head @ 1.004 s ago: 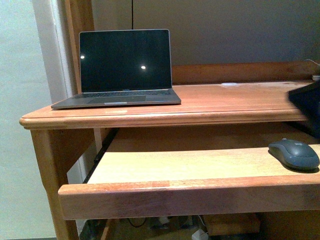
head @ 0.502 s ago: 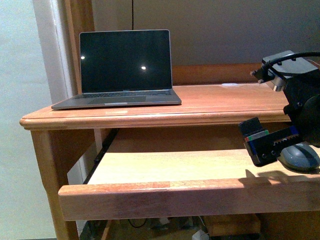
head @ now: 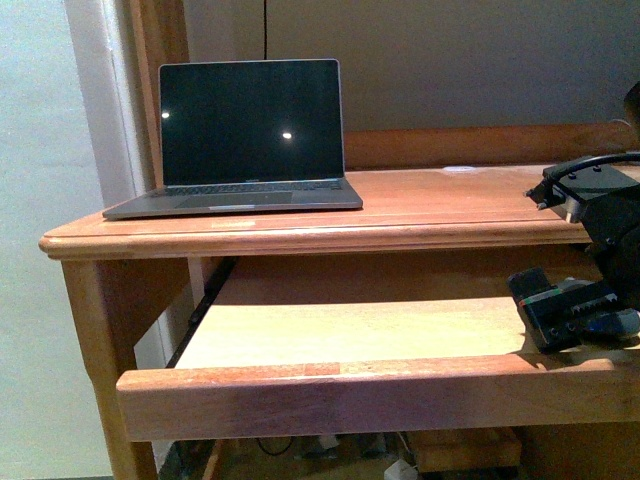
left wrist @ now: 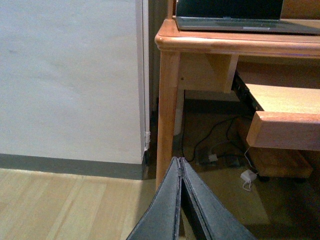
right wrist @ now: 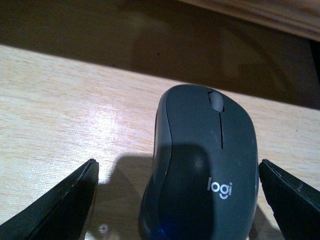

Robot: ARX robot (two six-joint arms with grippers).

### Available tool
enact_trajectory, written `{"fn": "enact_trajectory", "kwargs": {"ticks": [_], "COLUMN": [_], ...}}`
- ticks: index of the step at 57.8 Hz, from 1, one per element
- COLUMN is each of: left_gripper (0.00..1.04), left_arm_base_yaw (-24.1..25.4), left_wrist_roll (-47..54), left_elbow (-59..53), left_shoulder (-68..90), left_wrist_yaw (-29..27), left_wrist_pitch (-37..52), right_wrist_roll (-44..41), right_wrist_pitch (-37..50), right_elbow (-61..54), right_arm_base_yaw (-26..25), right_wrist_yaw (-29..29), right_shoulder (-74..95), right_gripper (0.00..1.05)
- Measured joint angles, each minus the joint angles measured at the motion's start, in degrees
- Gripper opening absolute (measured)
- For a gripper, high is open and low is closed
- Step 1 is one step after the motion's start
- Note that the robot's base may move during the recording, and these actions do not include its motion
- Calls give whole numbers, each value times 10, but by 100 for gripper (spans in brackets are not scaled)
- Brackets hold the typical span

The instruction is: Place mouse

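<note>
On pull-out shelf (head: 350, 335), your right gripper (right wrist: 177, 165) is straddling mouse (right wrist: 205, 175), fingers (right wrist: 60, 205) spread wide either side. Your left gripper (left wrist: 180, 167) is hanging pinched together, empty. Laptop (head: 250, 130) is sitting on desk top (head: 450, 195).

Dim, warm light; soft shadows.

Open laptop (head: 250, 135), screen dark, at 10 o'clock on wooden desk (head: 450, 200). Pull-out tray (head: 340, 335) extended under desktop, at 6 o'clock. Cables (left wrist: 216, 156) on floor (left wrist: 60, 205) beneath desk. Pale wall (left wrist: 70, 75) at 9 o'clock of desk.
</note>
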Motion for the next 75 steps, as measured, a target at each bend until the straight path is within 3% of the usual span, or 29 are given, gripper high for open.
{"fn": "enact_trajectory", "kwargs": {"ticks": [9, 23, 26, 36, 41, 45, 57, 65, 75], "left_gripper": [3, 3, 3, 3, 3, 3, 5, 28, 56], "left_arm_base_yaw": [0, 0, 0, 0, 0, 0, 0, 0, 0], "left_wrist_roll": [0, 0, 0, 0, 0, 0, 0, 0, 0], "left_elbow": [0, 0, 0, 0, 0, 0, 0, 0, 0], "left_shoulder": [-1, -1, -1, -1, -1, -1, -1, -1, -1], "left_wrist_yaw": [0, 0, 0, 0, 0, 0, 0, 0, 0], "left_wrist_pitch": [-1, -1, -1, -1, -1, -1, -1, -1, -1], "right_wrist_roll": [17, 27, 27, 5, -24, -30, -4, 4, 10], "right_wrist_pitch": [0, 7, 10, 12, -39, -68, -53, -64, -104], "right_elbow": [3, 3, 1, -54, -58, -32, 124, 239, 353], "right_arm_base_yaw": [-8, -20, -24, -43, -48, -42, 29, 78, 107], "right_wrist_yaw": [-5, -27, -33, -105, -176, -192, -80, 33, 106], "right_shoulder": [9, 8, 5, -97, -190, -222, -133, -10, 132], "right_gripper": [94, 60, 57, 56, 56, 56, 56, 56, 56]}}
